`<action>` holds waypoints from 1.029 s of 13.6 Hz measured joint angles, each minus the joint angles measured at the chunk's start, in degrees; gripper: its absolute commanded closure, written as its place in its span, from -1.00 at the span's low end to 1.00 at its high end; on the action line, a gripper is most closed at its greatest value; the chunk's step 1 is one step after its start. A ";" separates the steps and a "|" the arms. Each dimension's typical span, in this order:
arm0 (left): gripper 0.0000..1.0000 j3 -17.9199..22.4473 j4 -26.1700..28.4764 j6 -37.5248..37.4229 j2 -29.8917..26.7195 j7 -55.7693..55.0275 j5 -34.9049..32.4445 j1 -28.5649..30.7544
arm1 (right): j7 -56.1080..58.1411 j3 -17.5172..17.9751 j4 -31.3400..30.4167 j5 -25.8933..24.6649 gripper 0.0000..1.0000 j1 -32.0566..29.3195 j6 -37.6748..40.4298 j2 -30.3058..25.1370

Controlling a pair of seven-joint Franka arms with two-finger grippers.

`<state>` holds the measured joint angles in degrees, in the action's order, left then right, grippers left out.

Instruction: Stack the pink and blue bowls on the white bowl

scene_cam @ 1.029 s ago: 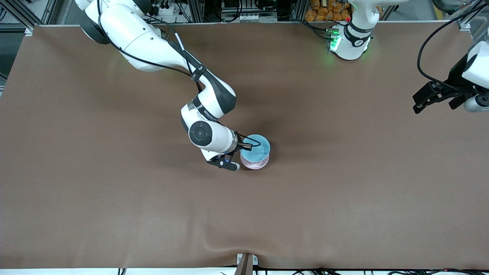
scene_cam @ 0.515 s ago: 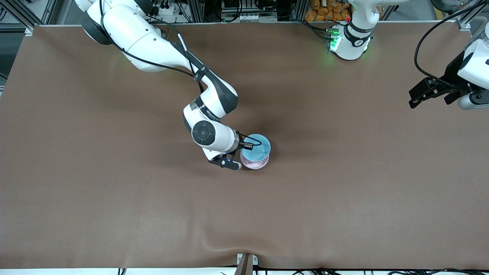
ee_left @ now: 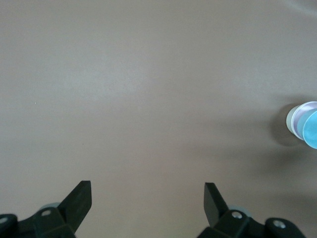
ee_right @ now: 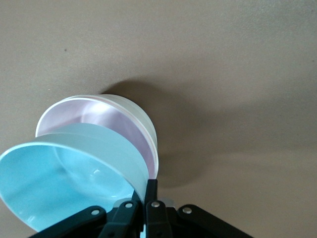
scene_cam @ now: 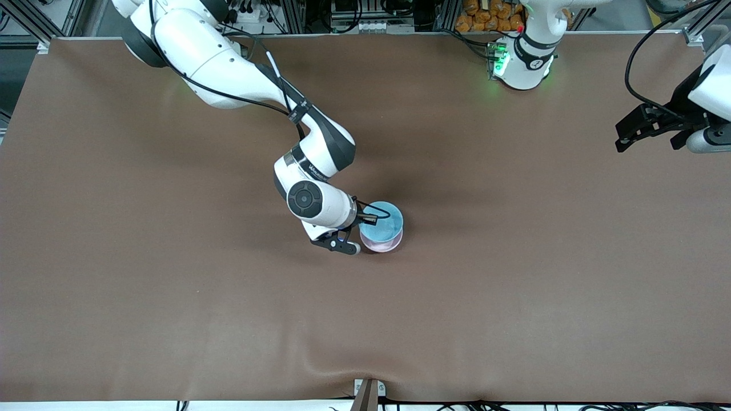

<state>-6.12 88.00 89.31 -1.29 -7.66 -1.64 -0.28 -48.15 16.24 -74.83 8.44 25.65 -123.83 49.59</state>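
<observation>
The blue bowl (scene_cam: 381,224) is tilted over the pink bowl (scene_cam: 381,246) near the middle of the table. My right gripper (scene_cam: 365,220) is shut on its rim. In the right wrist view the blue bowl (ee_right: 64,183) leans partly into the pink bowl (ee_right: 106,121), which is nested in the white bowl (ee_right: 130,105). My right gripper (ee_right: 147,187) pinches the blue rim between its fingers. Whether the blue bowl rests on the pink one I cannot tell. My left gripper (scene_cam: 622,138) hangs open in the air at the left arm's end of the table, holding nothing. The left wrist view shows the left gripper (ee_left: 147,191) wide open over bare table, with the blue bowl (ee_left: 312,130) in the stack at the picture's edge.
The brown table cover (scene_cam: 171,285) has a wrinkle near the front edge by a metal clamp (scene_cam: 368,391). The left arm's base (scene_cam: 522,57) stands at the table's edge by the robots.
The left gripper has drifted a little toward the robots' edge of the table. The right gripper and blue bowl have barely shifted, settling slightly lower onto the stack.
</observation>
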 measured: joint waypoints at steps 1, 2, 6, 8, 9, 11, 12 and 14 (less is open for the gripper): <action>-1.00 0.00 0.00 -0.17 0.01 0.35 0.00 0.00 | 0.01 0.00 0.00 -0.09 -1.00 0.01 0.00 0.03; -1.00 0.01 0.01 -0.27 0.02 0.65 0.00 0.00 | 0.01 0.00 0.00 -0.12 -1.00 0.02 0.00 0.06; -1.00 0.01 0.14 -0.45 0.07 0.82 0.00 -0.01 | 0.00 -0.01 0.00 -0.15 -1.00 0.03 -0.03 0.10; -1.00 0.01 0.22 -0.47 0.16 0.83 0.00 -0.01 | 0.00 -0.18 0.16 -0.16 -1.00 0.00 -0.23 0.10; -1.00 0.01 0.22 -0.47 0.18 0.83 0.00 -0.01 | 0.02 -0.33 0.41 -0.21 -1.00 -0.07 -0.28 0.10; -1.00 0.01 0.22 -0.47 0.18 0.83 0.00 -0.01 | 0.03 -0.52 1.31 -0.33 -1.00 -0.66 -0.33 -0.06; -1.00 0.01 0.23 -0.47 0.18 0.83 0.00 -0.01 | 0.35 -0.56 1.88 -0.87 -1.00 -1.26 -0.37 -0.40; -1.00 0.01 0.27 -0.51 0.18 0.83 0.00 0.00 | 3.23 -0.57 2.76 -4.19 -1.00 -2.61 0.55 -2.76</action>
<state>-6.11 88.27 88.80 -1.11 -6.84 -1.64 -0.29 -44.92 15.67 -72.07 4.25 23.04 -123.28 46.83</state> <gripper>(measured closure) 0.000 0.000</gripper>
